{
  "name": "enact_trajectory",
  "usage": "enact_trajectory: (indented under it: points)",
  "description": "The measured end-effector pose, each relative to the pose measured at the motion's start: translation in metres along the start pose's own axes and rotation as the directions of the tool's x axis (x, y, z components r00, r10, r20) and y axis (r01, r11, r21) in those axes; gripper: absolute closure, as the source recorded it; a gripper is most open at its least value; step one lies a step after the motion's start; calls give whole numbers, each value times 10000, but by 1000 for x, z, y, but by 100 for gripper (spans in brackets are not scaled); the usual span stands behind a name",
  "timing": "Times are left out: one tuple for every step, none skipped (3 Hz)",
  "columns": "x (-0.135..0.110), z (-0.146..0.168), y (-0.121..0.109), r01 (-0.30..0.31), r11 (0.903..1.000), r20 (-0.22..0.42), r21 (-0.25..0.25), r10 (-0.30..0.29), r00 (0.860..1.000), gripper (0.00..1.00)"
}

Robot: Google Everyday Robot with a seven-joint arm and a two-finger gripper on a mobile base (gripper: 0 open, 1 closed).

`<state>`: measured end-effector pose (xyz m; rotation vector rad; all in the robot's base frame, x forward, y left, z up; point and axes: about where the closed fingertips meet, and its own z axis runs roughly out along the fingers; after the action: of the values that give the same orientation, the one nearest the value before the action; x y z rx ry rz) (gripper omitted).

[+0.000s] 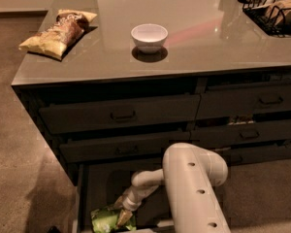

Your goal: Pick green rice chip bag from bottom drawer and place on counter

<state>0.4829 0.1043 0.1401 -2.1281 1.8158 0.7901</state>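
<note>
The green rice chip bag (105,221) lies crumpled on the dark floor of the open bottom drawer (98,186), near its front left. My white arm reaches down into the drawer, and my gripper (121,212) is at the bag's right end, touching it. The glossy grey-beige counter (194,52) spreads above the dark cabinet of drawers.
A white bowl (149,37) stands mid-counter. A yellow-and-brown chip bag (58,27) lies at the counter's left edge. A black wire basket (274,8) sits at the far right. Shut drawers with bar handles (122,115) are above the open one. Carpet floor lies left.
</note>
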Motion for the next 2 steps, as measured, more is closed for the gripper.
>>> enact_trajectory:
  points:
    - [-1,-2,0,0,10000,0,0,0,10000,94]
    - [-2,-3,1,0,10000,0,0,0,10000,100]
